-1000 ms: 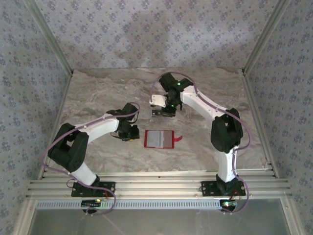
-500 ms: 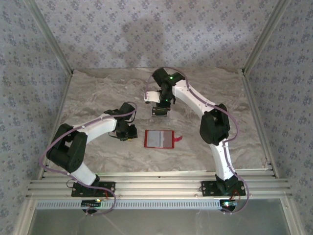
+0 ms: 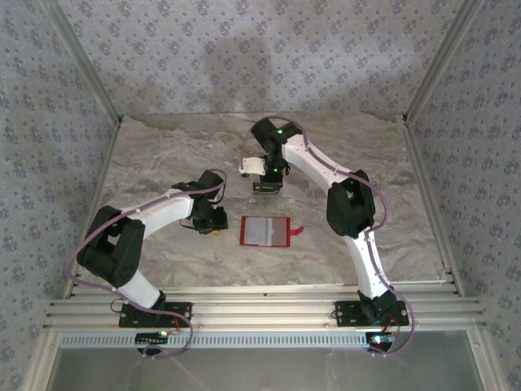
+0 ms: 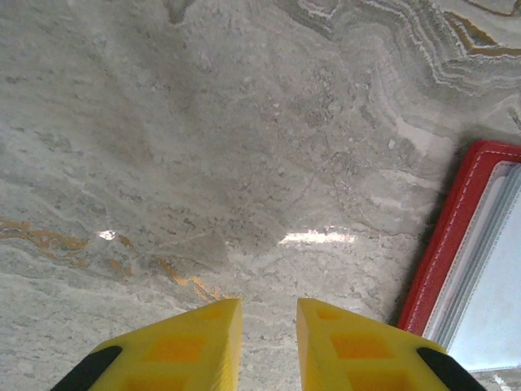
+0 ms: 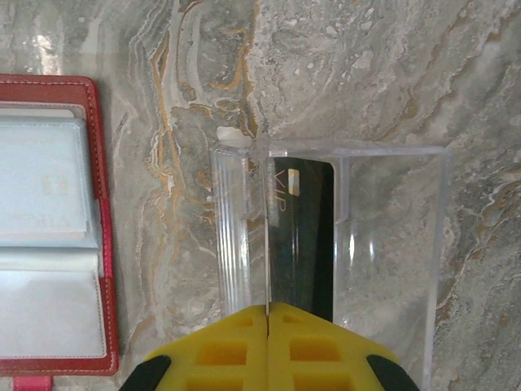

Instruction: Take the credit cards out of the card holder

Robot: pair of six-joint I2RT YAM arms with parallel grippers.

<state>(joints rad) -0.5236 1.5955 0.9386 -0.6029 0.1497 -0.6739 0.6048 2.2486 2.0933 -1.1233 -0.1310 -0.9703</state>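
One pinched card, two ways to lose it

From above, the card holder (image 3: 265,231) lies open and flat near the middle of the table (image 3: 163,163), its snap tab (image 3: 295,232) pointing right. The left gripper (image 3: 213,221) sits just beside its left edge, and the right gripper (image 3: 267,187) hangs just beyond its far edge. Nothing pins the holder, so I judge that a tug on a snug card would drag it across the smooth marble.

In the left wrist view, the yellow fingers (image 4: 195,346) stand slightly apart with bare table between them, gripping nothing. The holder's red stitched border and pale pockets show at the right, close to the fingers but not touching them.

In the right wrist view, the jaws are pressed together and a thin pale line runs straight out of their seam. I take it for a credit card seen edge-on, the pinched card (image 5: 267,228). It hangs over a clear box (image 5: 232,244) in which a dark card (image 5: 301,236) marked VIP lies. A slip, or a release this close to the box's inner wall, could tip the card out onto the table or leave it propped askew on the dark card. The holder lies left of the box, with grey-white pockets edged in red. Whether any cards remain inside it, I cannot tell.
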